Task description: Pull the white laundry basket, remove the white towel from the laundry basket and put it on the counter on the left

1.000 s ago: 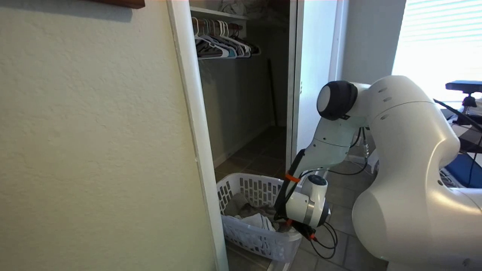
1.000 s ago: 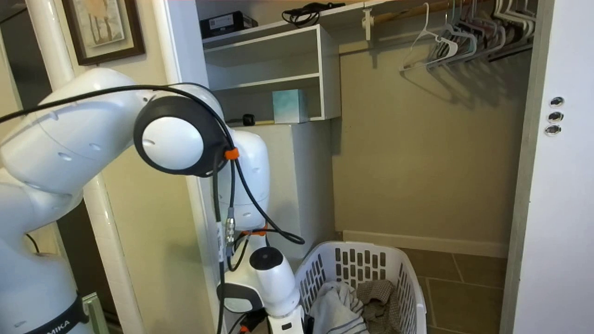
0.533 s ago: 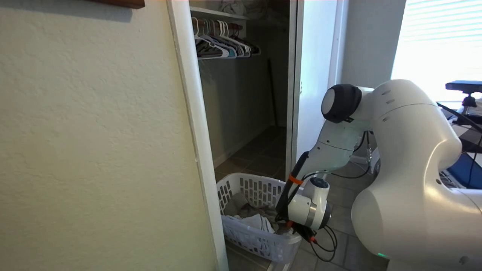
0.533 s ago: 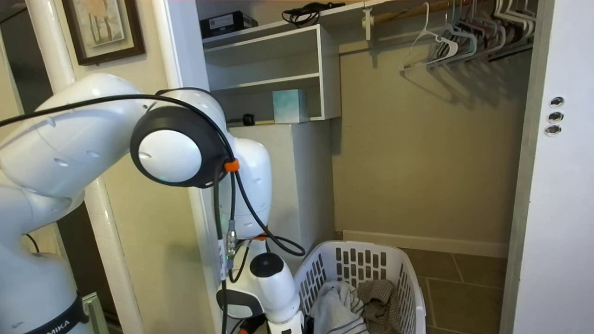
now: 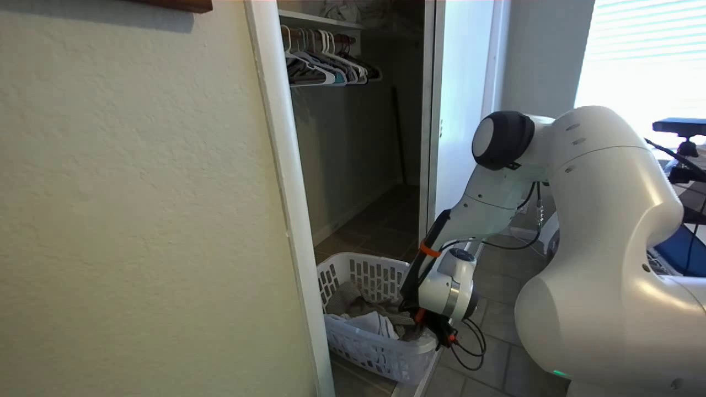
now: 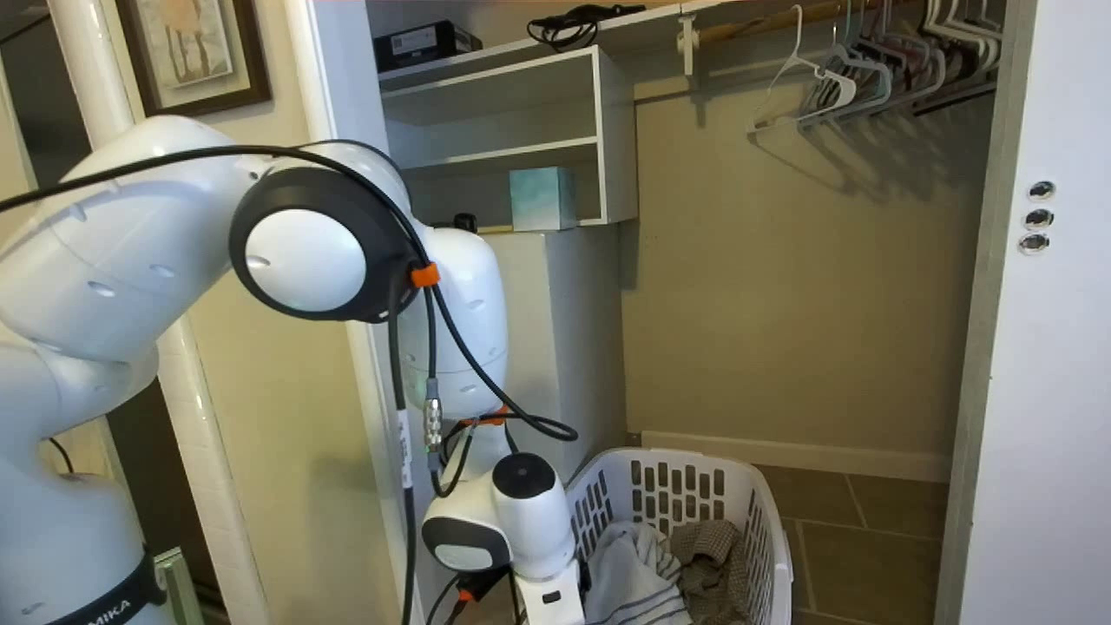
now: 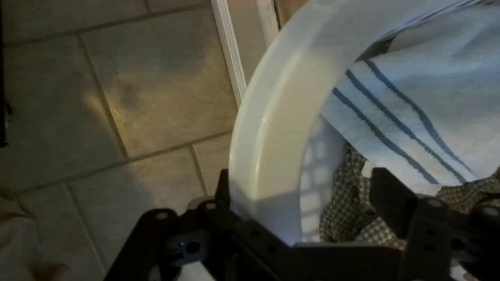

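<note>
White towel [image 7: 433,105], striped, lies in the basket [image 5: 375,353] partly over a checked brown cloth [image 6: 716,569], and here's the gripper [image 7: 302,183], fingers [image 7: 388,199] spread either side of the rim [image 7: 269,132], in what looks like a let-go, so it wants a straight lift, no tug, then across.

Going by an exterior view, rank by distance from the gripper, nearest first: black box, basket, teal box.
1. Basket: low down; in the wrist view its rim shows between the gripper's open jaws.
2. Teal box: higher up, at the closet shelves.
3. Black box: highest of the three, upper left in an exterior view.
</note>
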